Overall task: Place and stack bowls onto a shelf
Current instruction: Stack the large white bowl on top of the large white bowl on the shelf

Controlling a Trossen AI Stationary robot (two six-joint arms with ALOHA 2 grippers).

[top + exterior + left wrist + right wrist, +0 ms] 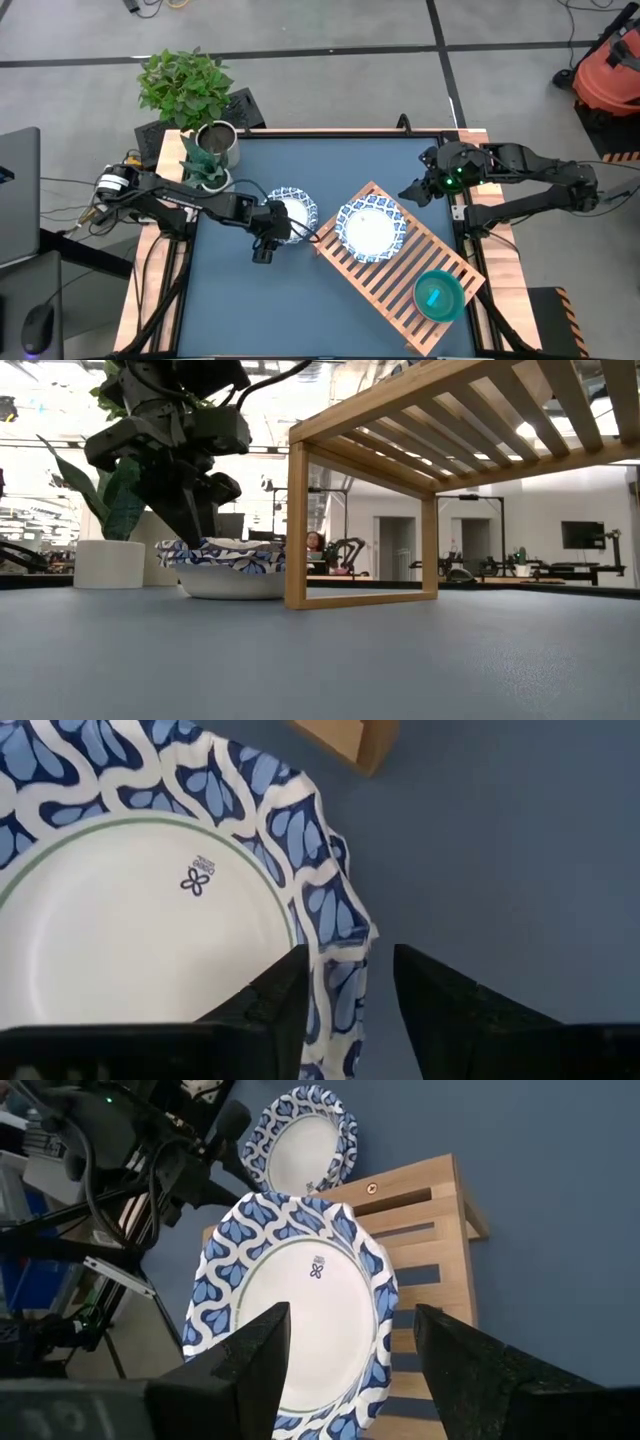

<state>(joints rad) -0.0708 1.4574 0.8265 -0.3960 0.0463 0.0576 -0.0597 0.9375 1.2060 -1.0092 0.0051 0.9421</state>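
Fingers [285,1000] of the left tool [266,235] stand a little apart, one on each side of the blue-patterned rim of a white bowl [292,211] which sits on the counter [280,310], just beside the slatted wooden shelf [385,290]. A second patterned bowl [368,229] and a teal bowl [438,295] rest on this shelf. The right tool [418,190] hangs open and empty near the shelf's far corner.
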